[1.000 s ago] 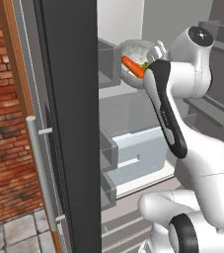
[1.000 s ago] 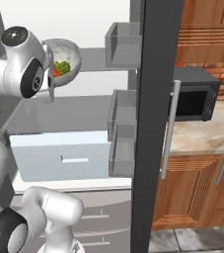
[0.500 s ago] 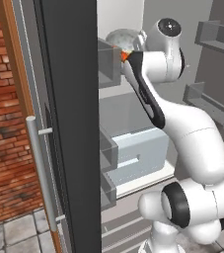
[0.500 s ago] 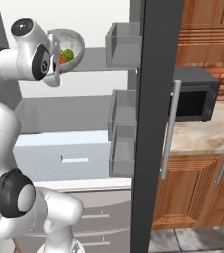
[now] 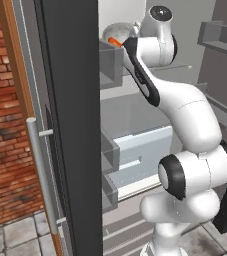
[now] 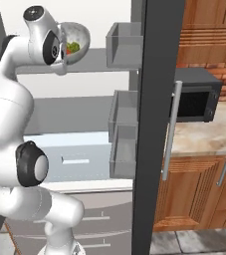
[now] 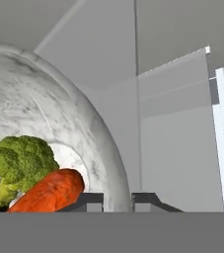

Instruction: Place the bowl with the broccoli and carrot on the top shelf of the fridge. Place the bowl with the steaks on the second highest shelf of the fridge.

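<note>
Pale grey and wide open, the interior of the tall dark-doored fridge (image 6: 157, 99) is standing before the white arm, with a brick wall to one side and a wooden cabinet with a black microwave (image 6: 196, 102) to the other. The arm is reaching high, holding a marbled grey-white round bowl (image 7: 59, 123) up at the level of the top shelf, the thin clear-glass slab (image 5: 180, 65) uppermost in the fridge. The bowl is riding tilted toward the hand camera, so the small green broccoli floret (image 7: 22, 160) and the orange tapered carrot (image 7: 49, 192) are lying together against its lower side, touching. The gripper (image 7: 117, 200) is pinching the bowl's rim between its jaws, one dark tip on each side of the wall. Carrying it by the rim is probably leaving the base free to settle flat on the glass. The bowl is not yet resting on the shelf, as far as I can judge.
</note>
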